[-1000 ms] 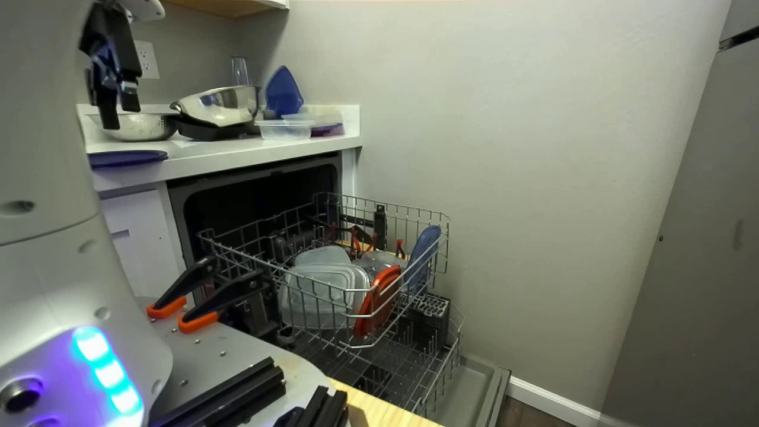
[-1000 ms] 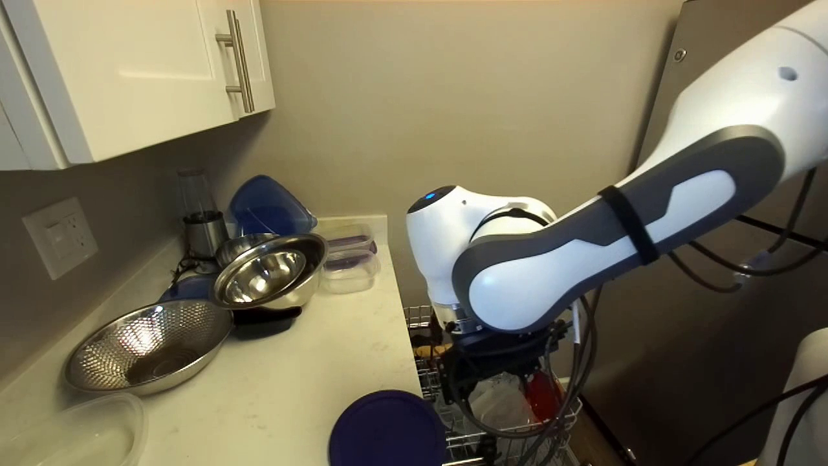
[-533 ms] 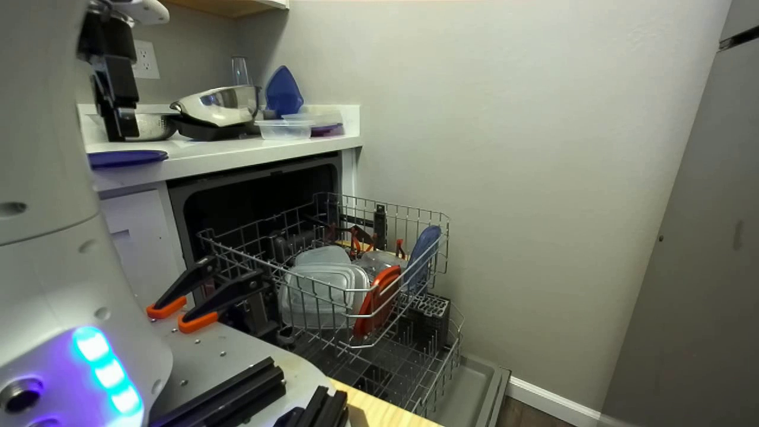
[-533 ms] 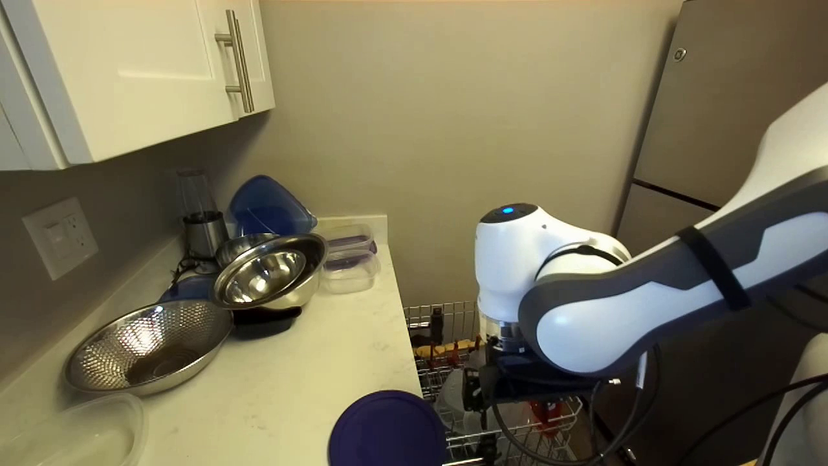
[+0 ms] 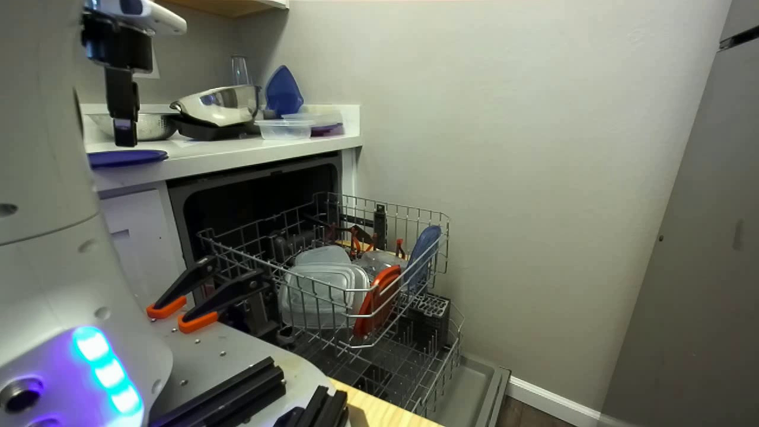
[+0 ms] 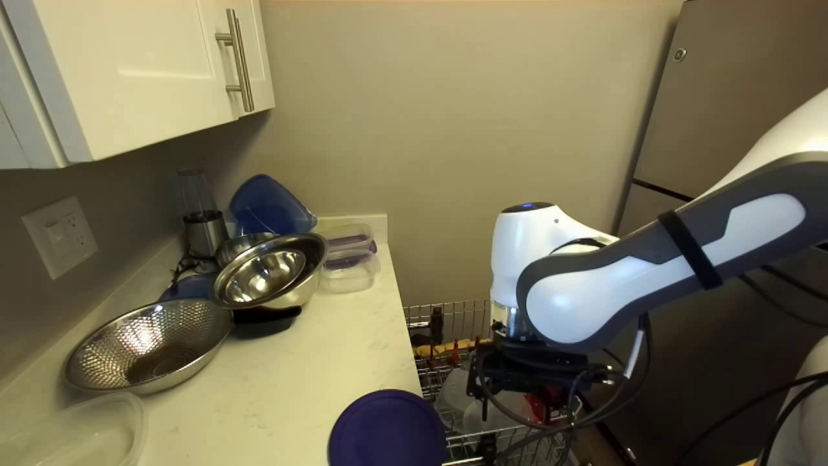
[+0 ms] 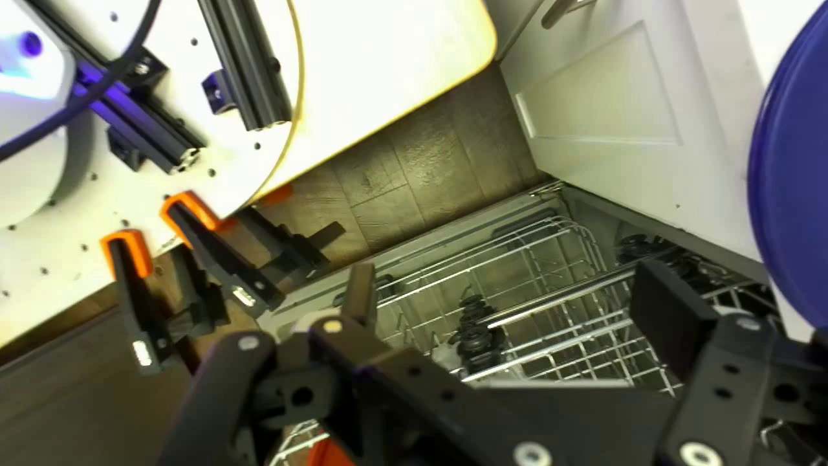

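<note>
Fingers, spread and empty, swing to point down over the dishwasher rack; blue lid sits ungripped at wrist-view two o'clock.

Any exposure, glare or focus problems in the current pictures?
Wrist view: the tabletop is blown out nearly to white, the fingers look soft; in an exterior view, the light strip is overexposed and the dishwasher interior nearly black; in an exterior view, highlights glare on the colander and bowls.
</note>
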You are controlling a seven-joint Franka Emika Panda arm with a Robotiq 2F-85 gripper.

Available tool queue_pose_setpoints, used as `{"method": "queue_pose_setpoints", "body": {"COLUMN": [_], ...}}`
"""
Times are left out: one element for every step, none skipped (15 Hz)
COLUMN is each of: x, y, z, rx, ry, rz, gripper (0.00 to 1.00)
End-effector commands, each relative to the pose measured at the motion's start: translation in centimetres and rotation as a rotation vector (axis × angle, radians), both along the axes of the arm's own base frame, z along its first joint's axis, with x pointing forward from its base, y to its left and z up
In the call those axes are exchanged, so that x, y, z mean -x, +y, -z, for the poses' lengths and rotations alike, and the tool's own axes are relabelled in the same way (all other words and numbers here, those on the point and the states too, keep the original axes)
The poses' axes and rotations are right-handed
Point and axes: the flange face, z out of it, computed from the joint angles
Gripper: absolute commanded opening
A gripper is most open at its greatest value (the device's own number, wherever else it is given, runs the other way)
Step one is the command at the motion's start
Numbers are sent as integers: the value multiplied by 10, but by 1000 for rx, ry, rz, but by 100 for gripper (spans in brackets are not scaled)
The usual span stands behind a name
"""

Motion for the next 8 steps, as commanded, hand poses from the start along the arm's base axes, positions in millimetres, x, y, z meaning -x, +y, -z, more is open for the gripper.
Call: {"method": "queue_pose_setpoints", "body": {"x": [-11, -17, -22, -29, -36, -44, -54, -62], "y": [-30, -40, -50, -56, -60, -62, -63, -63], "z": [-36, -45, -60, -72, -80, -86, -88, -90], "rx": [126, 168, 214, 251, 275, 272, 247, 221], "ry": [61, 92, 106, 122, 138, 154, 179, 195], "rz": [52, 50, 43, 38, 36, 38, 65, 108], "gripper": [100, 100, 100, 100, 100, 100, 100, 100]}}
